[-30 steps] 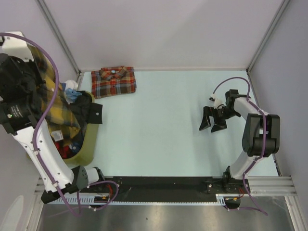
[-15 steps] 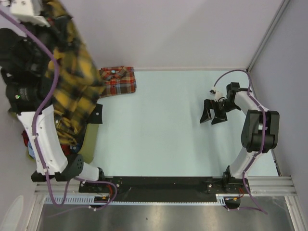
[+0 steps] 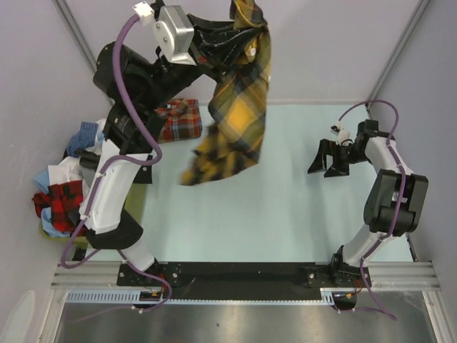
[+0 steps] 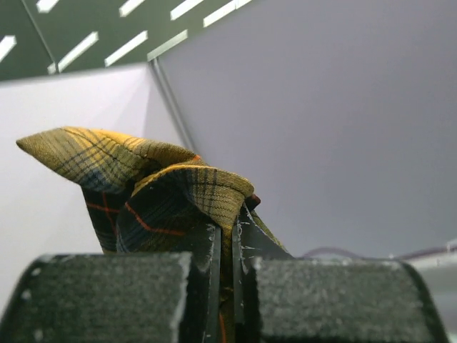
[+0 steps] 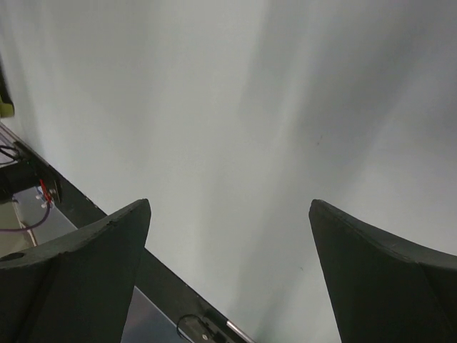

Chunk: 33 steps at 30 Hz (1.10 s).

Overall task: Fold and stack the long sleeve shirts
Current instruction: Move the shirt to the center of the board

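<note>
Light falls evenly and brightly from above in the overhead view, leaving the pale tabletop [image 3: 235, 214] almost free of shadow, with a dull sheen on the metal strip [image 3: 250, 321] at the bottom and straight posts leaning outward toward the corners. The left wrist view looks up at bright ceiling light strips [image 4: 107, 43]; the yellow-and-black shirt [image 4: 164, 193] is fairly sharp, while the left hand [image 4: 227, 229] is dark, close and slightly soft. In the right wrist view the tabletop is washed out in broad soft bands, and the right hand [image 5: 228, 207] is a near silhouette.
</note>
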### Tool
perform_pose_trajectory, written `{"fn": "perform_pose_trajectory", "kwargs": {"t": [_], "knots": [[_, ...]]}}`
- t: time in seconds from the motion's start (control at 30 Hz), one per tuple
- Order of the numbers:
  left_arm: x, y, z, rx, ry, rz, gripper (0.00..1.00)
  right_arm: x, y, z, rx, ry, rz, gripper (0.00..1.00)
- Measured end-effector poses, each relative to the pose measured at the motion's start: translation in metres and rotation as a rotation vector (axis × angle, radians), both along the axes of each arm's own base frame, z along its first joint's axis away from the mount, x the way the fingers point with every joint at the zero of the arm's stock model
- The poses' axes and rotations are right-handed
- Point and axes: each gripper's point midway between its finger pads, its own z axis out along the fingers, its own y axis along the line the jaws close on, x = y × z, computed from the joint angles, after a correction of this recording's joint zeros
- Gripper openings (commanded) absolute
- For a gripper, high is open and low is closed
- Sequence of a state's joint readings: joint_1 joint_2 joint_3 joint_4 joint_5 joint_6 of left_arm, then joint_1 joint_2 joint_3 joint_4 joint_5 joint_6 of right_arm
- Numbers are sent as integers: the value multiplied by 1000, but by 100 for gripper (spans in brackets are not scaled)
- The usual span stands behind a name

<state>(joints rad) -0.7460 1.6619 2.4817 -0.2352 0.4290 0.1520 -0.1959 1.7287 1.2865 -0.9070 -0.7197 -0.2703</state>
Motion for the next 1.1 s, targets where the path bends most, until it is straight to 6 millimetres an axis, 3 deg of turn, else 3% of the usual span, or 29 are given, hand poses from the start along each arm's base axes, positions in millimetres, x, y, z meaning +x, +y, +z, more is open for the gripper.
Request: {"fn": "perform_pose_trajectory", "kwargs": {"t": [0.1,0.23,0.3,0.37,0.4,0.43,0.47,0.5,0.57,0.67,0.73,0.77,0.8,0.83,0.9,1.03,1.1], "knots": [[-19,1,39,-141,-78,-55,0,4,-14,16,10,-59,-43,100],[-18,26,63,-257,-109,-12,0,8,-33,31,26,-118,-100,100],[-5,46,59,-253,-86,16,3,8,-41,35,20,-139,-116,100],[30,78,33,-186,-12,110,13,9,-51,40,15,-161,-136,100],[50,98,9,-135,41,182,29,10,-56,42,12,-172,-143,100],[69,114,-23,-74,113,245,39,11,-62,44,7,-183,-152,100],[88,127,-65,-4,189,295,58,12,-70,48,1,-194,-168,100],[97,134,-106,68,260,321,99,13,-78,50,-7,-203,-182,100],[115,148,-216,241,484,366,100,15,-95,58,-36,-227,-203,99],[119,167,-367,449,851,398,99,20,-118,69,-120,-260,-198,95],[100,185,-451,570,1061,401,98,19,-118,71,-172,-271,-147,84],[86,193,-482,622,1134,401,97,17,-112,69,-195,-271,-102,79],[74,199,-500,660,1176,400,86,12,-109,66,-214,-266,-71,74],[59,201,-516,710,1207,385,82,10,-90,62,-224,-266,4,67],[43,197,-528,785,1217,343,77,-7,-54,48,-231,-240,148,60],[38,180,-549,906,1200,286,75,-51,-3,10,-239,-143,366,51],[41,178,-564,936,1235,286,76,-66,2,-2,-244,-98,406,51]]}}
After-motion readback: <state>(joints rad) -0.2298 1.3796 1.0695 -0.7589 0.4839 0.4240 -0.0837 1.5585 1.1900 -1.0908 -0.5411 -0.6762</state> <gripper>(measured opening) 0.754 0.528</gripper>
